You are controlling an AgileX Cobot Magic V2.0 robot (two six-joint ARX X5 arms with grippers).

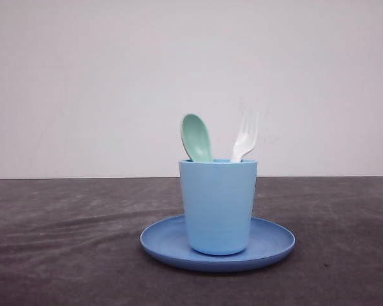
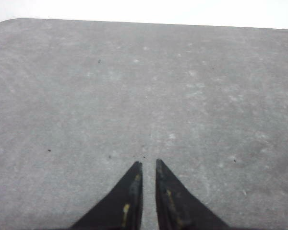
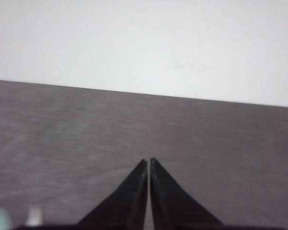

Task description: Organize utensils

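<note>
In the front view, the cup (image 1: 217,205) stands upright on the middle of the plate (image 1: 274,245), which rests on the dark table (image 1: 57,242). The spoon (image 1: 196,137) and the fork (image 1: 245,138) both stand in the cup, handles down and hidden inside, heads up above the rim; the spoon bowl leans toward the left side of the rim, the fork tines toward the right, and the two heads are apart. Both utensils look like light, stiff plastic with a smooth and probably slippery surface; neither appears fragile. With the thick handles hidden, the accessible hold is the neck just below each head, pinched across its narrow width and drawn straight up; the light cup could tip or drag along if a utensil binds on the rim. In the left wrist view, the left gripper (image 2: 149,164) hangs over bare table with its jaws nearly together, a narrow slit between the tips, and nothing between them. In the right wrist view, the right gripper (image 3: 148,160) has its jaws together at the tips, holding nothing, above the table; two pale blurred shapes at the corner beside the fingers cannot be identified with certainty.
</note>
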